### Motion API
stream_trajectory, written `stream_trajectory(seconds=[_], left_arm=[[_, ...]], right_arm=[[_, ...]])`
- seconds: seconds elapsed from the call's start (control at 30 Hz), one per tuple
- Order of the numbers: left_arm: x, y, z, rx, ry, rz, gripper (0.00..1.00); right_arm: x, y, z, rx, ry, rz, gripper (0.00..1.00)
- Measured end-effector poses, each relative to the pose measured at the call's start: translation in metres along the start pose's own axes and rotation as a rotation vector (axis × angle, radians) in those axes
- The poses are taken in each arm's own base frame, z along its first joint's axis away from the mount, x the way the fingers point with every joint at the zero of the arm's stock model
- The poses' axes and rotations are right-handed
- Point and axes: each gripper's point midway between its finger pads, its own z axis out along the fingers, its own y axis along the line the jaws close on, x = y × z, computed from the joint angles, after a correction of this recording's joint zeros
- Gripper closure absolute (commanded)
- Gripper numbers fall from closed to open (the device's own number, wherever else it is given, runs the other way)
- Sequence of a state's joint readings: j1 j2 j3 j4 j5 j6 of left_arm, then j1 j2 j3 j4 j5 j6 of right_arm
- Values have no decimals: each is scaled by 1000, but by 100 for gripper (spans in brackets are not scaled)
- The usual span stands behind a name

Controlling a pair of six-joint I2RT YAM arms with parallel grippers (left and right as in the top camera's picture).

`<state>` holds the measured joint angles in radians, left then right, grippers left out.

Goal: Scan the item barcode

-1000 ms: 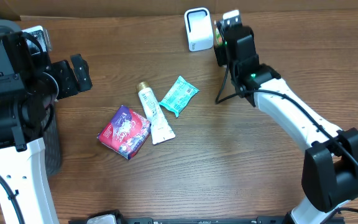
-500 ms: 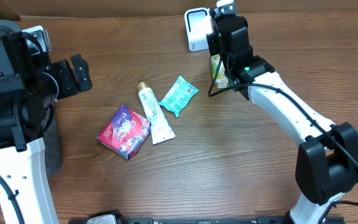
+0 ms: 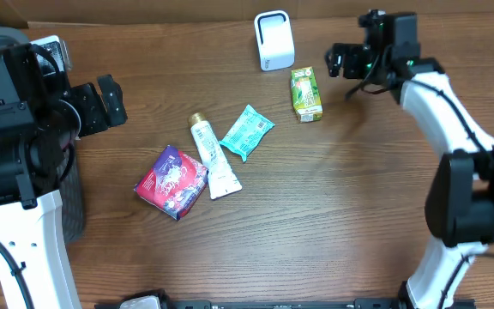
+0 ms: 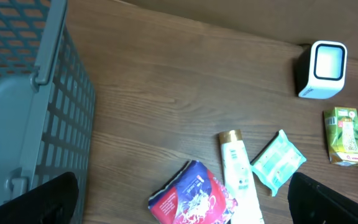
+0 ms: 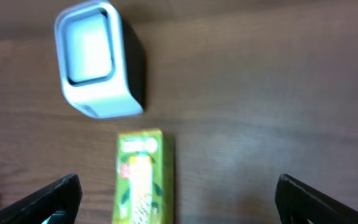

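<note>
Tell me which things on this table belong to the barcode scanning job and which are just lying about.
Job: white scanner; green carton lying just by it.
Lying about: cream tube; teal packet; red pouch; grey basket.

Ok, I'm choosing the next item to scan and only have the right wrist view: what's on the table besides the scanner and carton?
Observer: A teal packet lies nearest the carton, to its left.
Operator: Anything crowding it?
Observer: A white tube lies right against its far edge, possibly touching.
Operator: Anything past that?
Observer: A red pouch, beside the tube's flat end.
</note>
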<state>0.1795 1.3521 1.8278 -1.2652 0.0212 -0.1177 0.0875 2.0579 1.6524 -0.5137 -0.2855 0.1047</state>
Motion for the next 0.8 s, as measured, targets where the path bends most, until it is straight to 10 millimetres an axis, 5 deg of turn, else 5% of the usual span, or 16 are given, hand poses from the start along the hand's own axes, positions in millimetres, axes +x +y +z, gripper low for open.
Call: stream_trajectory(seconds=[0.13,0.33,0.4,0.6,0.8], left_arm=[[0,0,0,0,0,0,0],[0,0,0,0,0,0,0],[0,0,0,0,0,0,0],[0,0,0,0,0,0,0],[0,0,0,0,0,0,0]], right_arm=[[0,7,16,-4,90,2,0],[-65,40,-12,-23,-64,-75,0],[-73,42,-21,-19,-82,-88,0],[-41,31,-10,11,42,-64,0],[1,20,30,-30,184,-30,4]])
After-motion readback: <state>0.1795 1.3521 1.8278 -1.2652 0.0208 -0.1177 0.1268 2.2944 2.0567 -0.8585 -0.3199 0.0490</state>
